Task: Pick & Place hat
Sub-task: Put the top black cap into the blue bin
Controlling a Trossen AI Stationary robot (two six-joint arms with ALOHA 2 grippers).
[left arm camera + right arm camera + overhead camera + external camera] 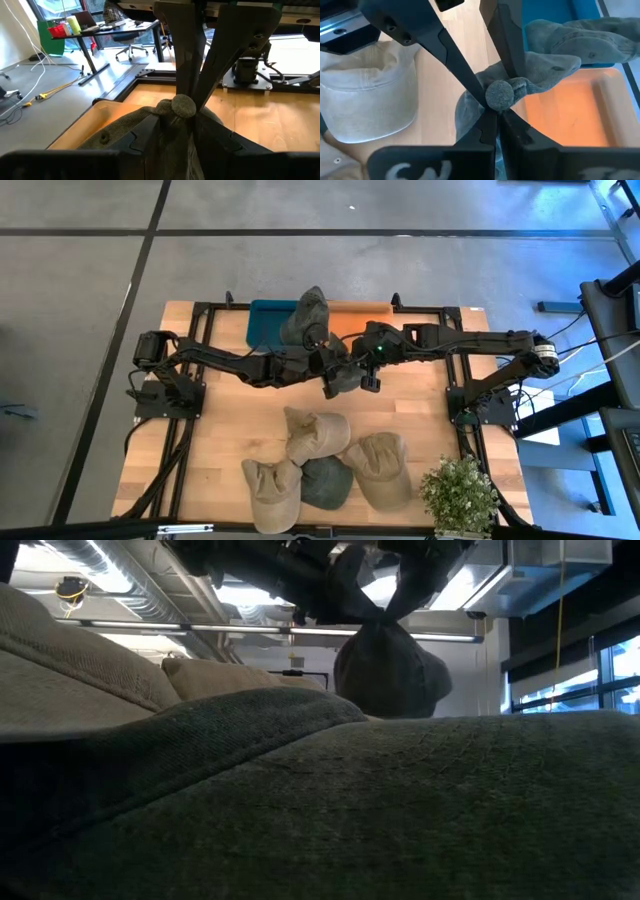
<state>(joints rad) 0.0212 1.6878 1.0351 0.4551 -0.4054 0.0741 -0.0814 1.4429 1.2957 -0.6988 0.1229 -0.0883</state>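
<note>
Grey hat (343,370), pinched by right gripper, left gripper (328,366) part open around it, above table (225,430)

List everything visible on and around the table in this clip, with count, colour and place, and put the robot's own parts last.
Held cap: 1, grey-green, lifted at the table's middle, pinched at its top button by the right gripper.
Cap on tray: 1, grey-green, resting on the teal tray at the far edge.
Teal tray: 1, teal, far edge of the table.
Orange tray: 1, orange, beside the teal tray.
Loose caps: 4 in the near pile, three tan, one dark green.
Potted plant: 1, green, near right corner.
Table: 1, light wood.
Left gripper: part open around the held cap's button.
Right gripper: shut on the same button.
</note>
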